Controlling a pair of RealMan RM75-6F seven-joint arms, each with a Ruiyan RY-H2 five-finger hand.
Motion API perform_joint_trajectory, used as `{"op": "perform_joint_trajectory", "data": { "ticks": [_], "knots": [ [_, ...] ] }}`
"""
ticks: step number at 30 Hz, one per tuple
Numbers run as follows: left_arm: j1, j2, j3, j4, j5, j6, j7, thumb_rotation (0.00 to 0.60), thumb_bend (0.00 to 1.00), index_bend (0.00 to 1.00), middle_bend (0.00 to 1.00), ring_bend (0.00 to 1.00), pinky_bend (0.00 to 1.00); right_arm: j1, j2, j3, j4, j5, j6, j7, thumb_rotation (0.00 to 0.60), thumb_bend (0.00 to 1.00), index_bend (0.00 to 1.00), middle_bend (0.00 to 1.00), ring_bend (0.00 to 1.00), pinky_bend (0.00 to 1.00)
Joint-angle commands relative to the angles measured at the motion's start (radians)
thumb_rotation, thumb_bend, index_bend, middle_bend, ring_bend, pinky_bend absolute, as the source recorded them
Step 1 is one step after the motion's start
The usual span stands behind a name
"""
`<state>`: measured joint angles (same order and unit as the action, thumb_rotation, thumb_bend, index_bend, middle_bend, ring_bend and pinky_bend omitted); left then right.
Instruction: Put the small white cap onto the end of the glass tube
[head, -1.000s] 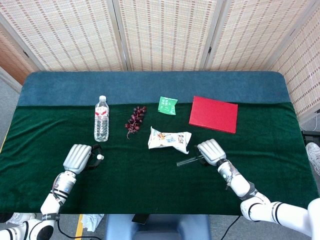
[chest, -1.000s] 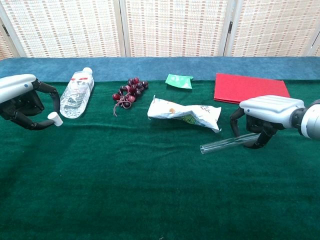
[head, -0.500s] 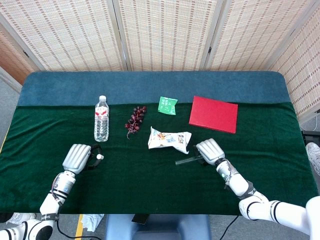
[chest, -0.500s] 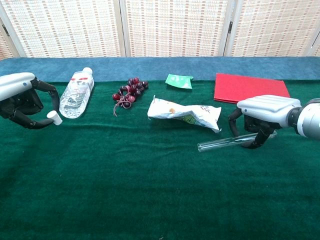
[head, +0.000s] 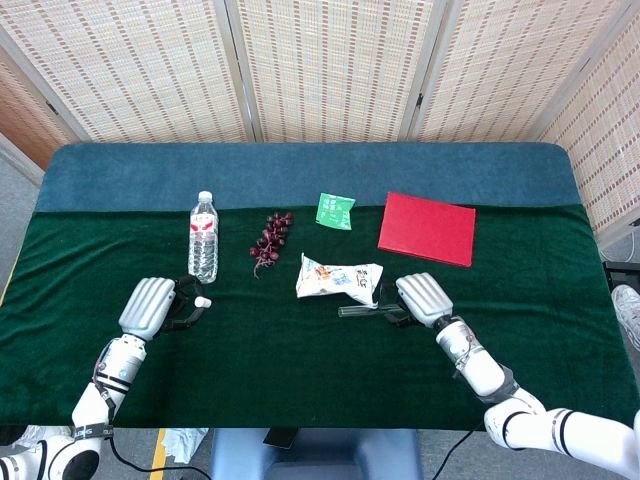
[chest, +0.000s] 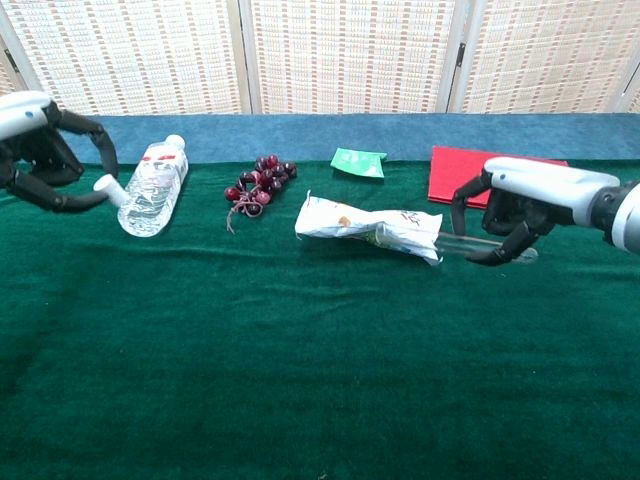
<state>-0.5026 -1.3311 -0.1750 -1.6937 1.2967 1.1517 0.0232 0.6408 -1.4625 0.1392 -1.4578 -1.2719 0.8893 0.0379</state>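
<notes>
While the left hand (head: 150, 305) hovers over the near-left part of the green cloth (head: 300, 370), it pinches the small white cap (chest: 106, 184) between thumb and a finger, the other fingers curled around behind it; in the chest view the cap sits just beside the side of the water bottle (head: 204, 244), which lies on its side with its lid pointing toward the blue strip (head: 300, 170) at the far edge. Right hand (chest: 520, 205) grips the glass tube (head: 356, 310) near one end, fingers wrapped under it, tube roughly level and raised off the cloth; its free end points toward the left hand and crosses in front of the lower edge of the snack bag (head: 338, 279), touching or just clear, cannot tell which. Cap and tube end are well apart, with bare green cloth between them across the near middle of the table. Grape bunch (head: 270, 240) lies between bottle and snack bag, farther back. Small green packet (head: 335, 210) sits near the boundary of the blue strip. Red book (head: 427, 228) lies flat behind the right hand, near the far right. Open cloth runs along the whole near edge and to the right of the right hand.
</notes>
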Motion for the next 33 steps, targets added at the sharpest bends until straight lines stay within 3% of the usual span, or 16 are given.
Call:
{"op": "perform_joint_trajectory", "data": {
  "ticks": [1, 12, 33],
  "knots": [
    [-0.01, 0.024, -0.024, -0.042, 0.012, 0.001, -0.034, 0.6, 0.46, 0.65, 1.0, 0.87, 0.86, -0.021, 0.023, 0.037, -0.069, -0.058, 0.044, 0.178, 0.6, 0.84, 0.88, 1.0, 1.0, 1.0],
    [-0.038, 0.014, -0.075, -0.137, 0.071, 0.045, -0.103, 0.6, 0.47, 0.66, 1.0, 0.87, 0.86, 0.009, -0.052, 0.075, -0.104, -0.056, 0.059, 0.249, 0.6, 0.85, 0.9, 1.0, 1.0, 1.0],
    [-0.07, -0.046, -0.051, -0.157, 0.143, 0.078, -0.067, 0.6, 0.47, 0.66, 1.0, 0.87, 0.86, 0.086, -0.144, 0.129, -0.118, 0.045, 0.023, 0.173, 0.6, 0.86, 0.9, 1.0, 1.0, 1.0]
  ]
}}
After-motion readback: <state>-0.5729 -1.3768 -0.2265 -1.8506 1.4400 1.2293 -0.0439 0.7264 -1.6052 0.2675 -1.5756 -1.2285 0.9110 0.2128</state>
